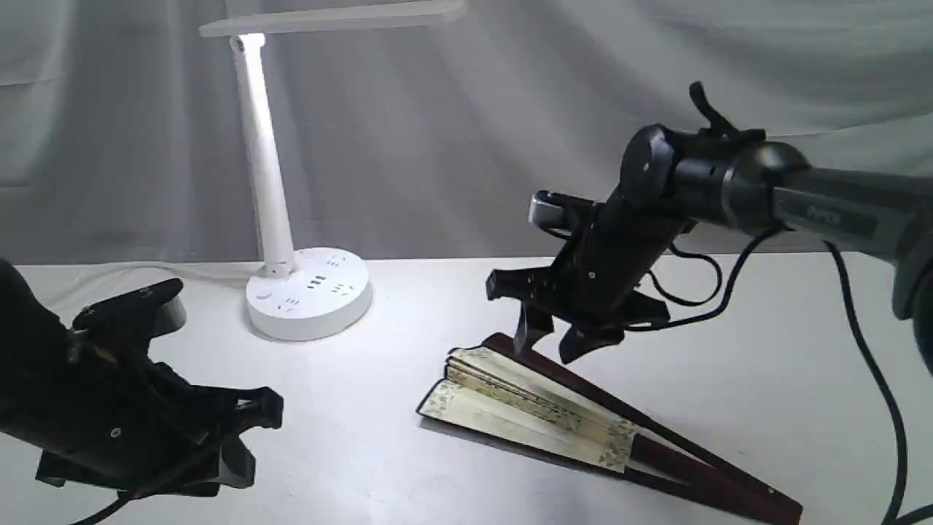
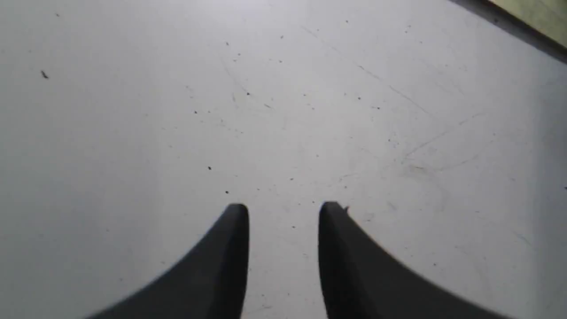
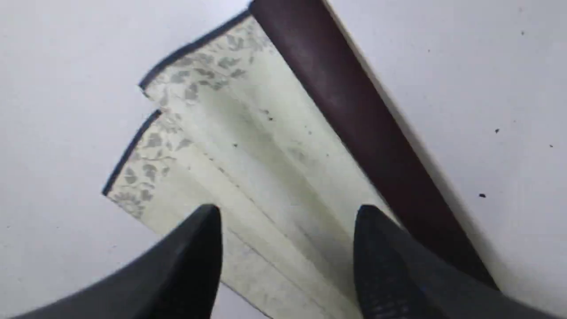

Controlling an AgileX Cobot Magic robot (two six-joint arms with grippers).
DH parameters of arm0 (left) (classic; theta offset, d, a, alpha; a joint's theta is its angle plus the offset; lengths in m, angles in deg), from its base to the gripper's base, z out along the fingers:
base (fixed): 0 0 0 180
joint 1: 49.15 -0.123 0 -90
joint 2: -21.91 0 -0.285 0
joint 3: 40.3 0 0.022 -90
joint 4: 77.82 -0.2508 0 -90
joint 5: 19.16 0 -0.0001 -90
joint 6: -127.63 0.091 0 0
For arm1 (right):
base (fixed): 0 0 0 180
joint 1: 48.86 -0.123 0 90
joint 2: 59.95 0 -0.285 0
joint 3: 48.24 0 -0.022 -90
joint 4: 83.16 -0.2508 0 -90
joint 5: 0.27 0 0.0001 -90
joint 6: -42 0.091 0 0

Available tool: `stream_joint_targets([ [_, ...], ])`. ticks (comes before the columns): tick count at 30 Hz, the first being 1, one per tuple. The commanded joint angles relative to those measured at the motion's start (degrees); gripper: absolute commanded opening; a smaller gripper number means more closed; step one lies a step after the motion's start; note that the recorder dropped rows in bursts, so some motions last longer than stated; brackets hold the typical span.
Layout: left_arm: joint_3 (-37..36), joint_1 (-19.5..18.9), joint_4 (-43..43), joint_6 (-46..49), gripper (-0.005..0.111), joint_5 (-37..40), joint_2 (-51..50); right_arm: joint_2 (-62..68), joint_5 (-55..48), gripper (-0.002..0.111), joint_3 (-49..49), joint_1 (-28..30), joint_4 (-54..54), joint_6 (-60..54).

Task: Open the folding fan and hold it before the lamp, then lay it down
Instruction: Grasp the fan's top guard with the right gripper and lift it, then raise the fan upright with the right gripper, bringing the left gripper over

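The folding fan (image 1: 539, 408) lies on the white table, only slightly spread, cream pleats stacked between dark reddish-brown ribs; its pivot end points to the front right. My right gripper (image 1: 550, 350) hovers open just above the fan's wide end, and in the right wrist view the fan (image 3: 266, 146) fills the space beyond the two dark fingers. The lamp (image 1: 280, 197) stands lit at the back left, its light bar overhead. My left gripper (image 1: 251, 437) hovers at the front left, open over bare table, a corner of the fan (image 2: 542, 15) at the edge of its view.
The lamp's round base (image 1: 310, 292) with sockets sits on the table (image 1: 408, 350), its white cord trailing left. A grey cloth backdrop hangs behind. A black cable loops from the right arm (image 1: 802, 197).
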Motion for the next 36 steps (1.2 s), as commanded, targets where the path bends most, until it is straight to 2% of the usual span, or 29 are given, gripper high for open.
stream_joint_targets([
  [1,0.37,0.33,2.41,-0.08,0.028,0.90,-0.10,-1.13,-3.39,0.047,-0.36,1.81,-2.31,-1.41],
  [6,0.37,0.33,2.95,-0.08,0.028,2.48,-0.10,-0.68,-8.15,0.047,-0.36,7.30,-8.01,-6.35],
  [9,0.37,0.33,3.04,-0.08,0.028,3.21,-0.10,-0.41,-10.88,0.047,-0.36,10.78,-11.70,-14.73],
  [13,0.37,0.33,3.52,-1.75,0.028,3.46,-0.10,1.05,-11.65,0.047,-0.25,13.05,-10.87,-28.23],
  [21,0.37,0.33,5.73,-1.75,0.028,3.67,-0.10,4.52,-14.28,0.047,-0.12,13.59,-10.48,-27.85],
  [27,0.37,0.33,6.55,-1.75,0.028,3.44,-0.10,6.30,-14.46,0.047,-0.02,13.62,-13.49,-30.32],
  [32,0.37,0.33,7.55,-1.75,0.028,3.44,-0.10,9.21,-14.46,0.047,-0.02,13.62,-20.23,-34.16],
  [36,0.37,0.33,7.55,-1.63,0.028,3.44,-0.10,10.54,-14.46,0.047,-0.02,13.62,-20.72,-34.43],
])
